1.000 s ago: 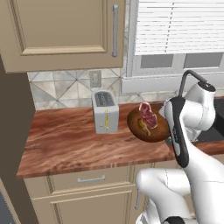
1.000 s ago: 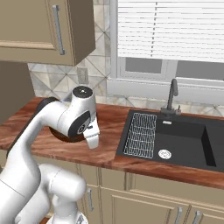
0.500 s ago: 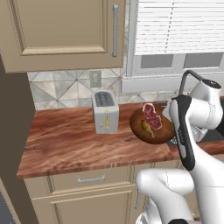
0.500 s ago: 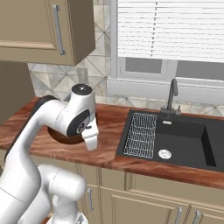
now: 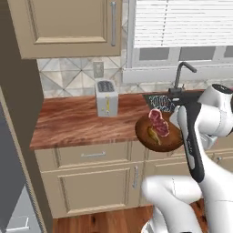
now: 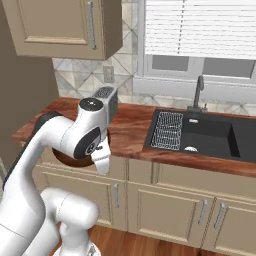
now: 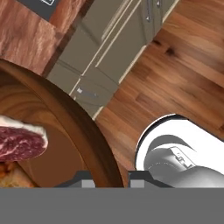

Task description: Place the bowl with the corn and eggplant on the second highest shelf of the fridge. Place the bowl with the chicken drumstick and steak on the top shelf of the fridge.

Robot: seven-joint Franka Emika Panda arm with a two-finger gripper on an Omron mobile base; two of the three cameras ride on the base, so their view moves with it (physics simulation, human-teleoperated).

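Kitchen counter run, with the brown bowl of meat carried in front of it.

Nearest the camera on the hand, the gripper (image 7: 111,175) is clamped on the rim of the wooden bowl (image 7: 74,122), one finger inside the wall and one outside, above the plank floor (image 7: 183,65). From the left base camera the bowl (image 5: 157,133) hangs off the counter's front edge, level with the drawers (image 5: 93,154), holding the steak (image 5: 159,121) and the chicken drumstick (image 5: 153,133) just beside it. Farther back on the wooden counter (image 5: 73,120) stands the toaster (image 5: 107,98); the black sink (image 6: 210,135) and its faucet (image 6: 198,92) lie to the right, under the window blind (image 6: 200,25).
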